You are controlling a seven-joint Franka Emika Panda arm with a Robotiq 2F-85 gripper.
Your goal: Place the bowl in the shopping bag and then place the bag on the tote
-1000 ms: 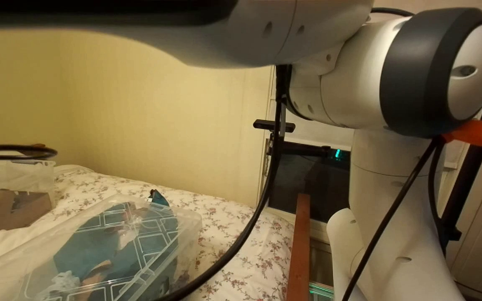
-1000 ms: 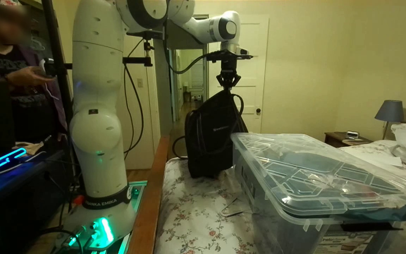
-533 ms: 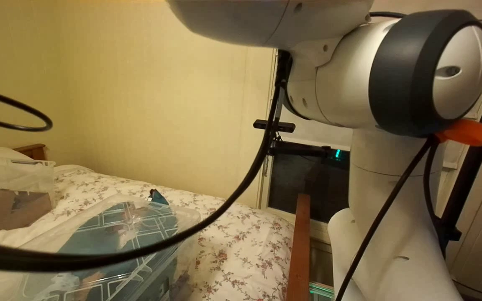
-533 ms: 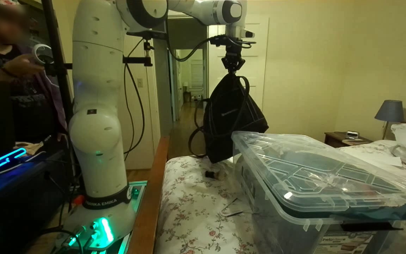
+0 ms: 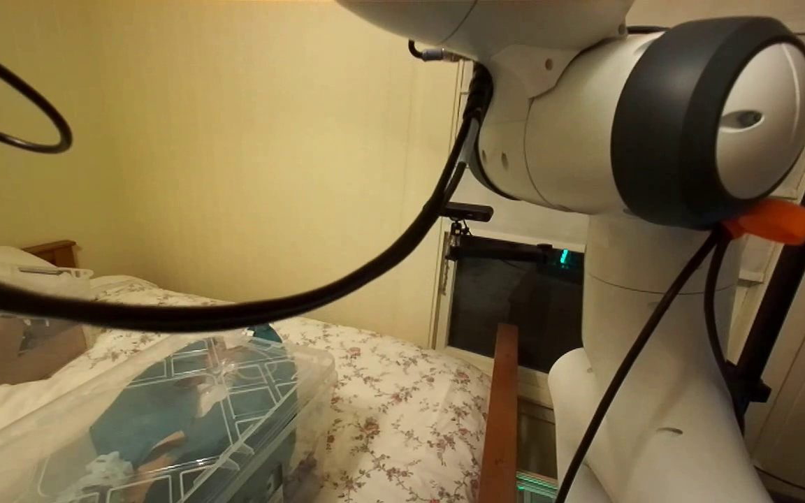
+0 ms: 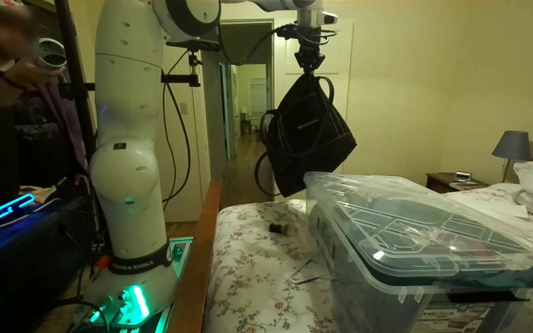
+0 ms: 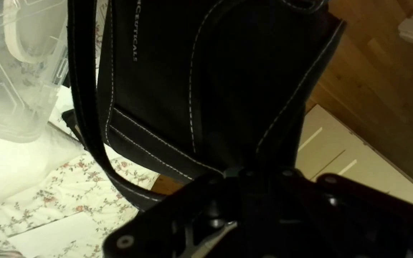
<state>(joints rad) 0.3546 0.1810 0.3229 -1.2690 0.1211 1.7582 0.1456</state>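
In an exterior view, my cable (image 5: pixel 346 300) hangs in a loop, seen above the tote (image 5: pixel 256 412), which sits lidded on the flowered bed (image 5: pixel 402 412), teal showing through it. In an exterior view, my gripper (image 6: pixel 309 69) clenches the top of the bag (image 6: pixel 310 138), which hangs tilted in the air by the far corner of the tote; whether the two touch, I cannot tell. A person (image 6: pixel 40 138) stands at far left. In the wrist view, the bag's black front fills the middle and narrows to where I pinch it. A strap (image 7: pixel 82 79) curves down on its left, the tote past it at upper left, floor (image 7: pixel 378 71) at right.
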